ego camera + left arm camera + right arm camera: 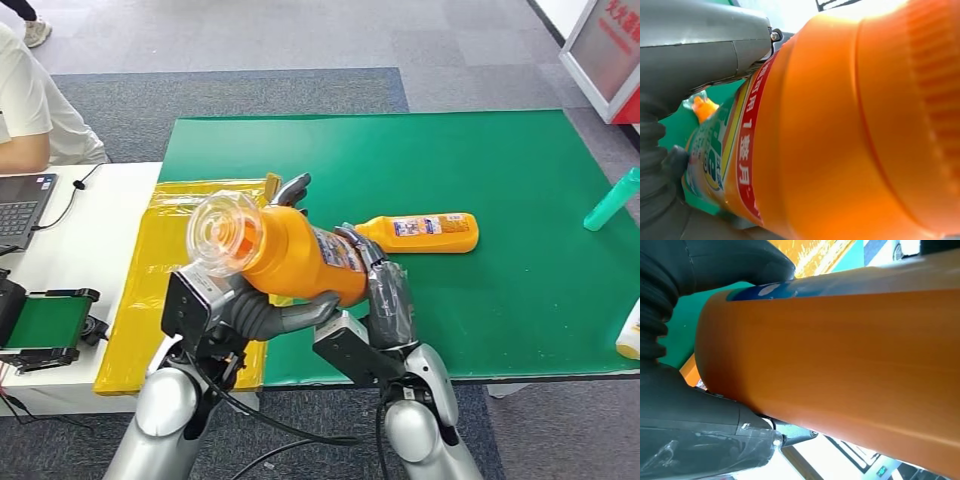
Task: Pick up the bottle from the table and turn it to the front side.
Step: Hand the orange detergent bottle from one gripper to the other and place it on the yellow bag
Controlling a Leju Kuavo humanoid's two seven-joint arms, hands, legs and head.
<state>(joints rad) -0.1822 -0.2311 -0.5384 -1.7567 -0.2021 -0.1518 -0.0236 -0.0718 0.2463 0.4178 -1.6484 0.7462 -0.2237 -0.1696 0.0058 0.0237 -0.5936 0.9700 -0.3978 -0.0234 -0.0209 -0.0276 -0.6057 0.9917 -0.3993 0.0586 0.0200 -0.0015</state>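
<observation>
While both hands hold the bottle (290, 250), another orange bottle (423, 233) lies beyond.

Teal bottle (613, 199) cut by edge

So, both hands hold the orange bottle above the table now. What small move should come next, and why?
Probably roll the orange bottle a little about its long axis. The left hand grips near the clear cap and the right hand the base, and its label faces sideways in the head view, only partly seen.

Orange bottle (851, 125) with red-banded label close up, gripped by left hand (685, 65), green mat (676, 127) behind.
</observation>
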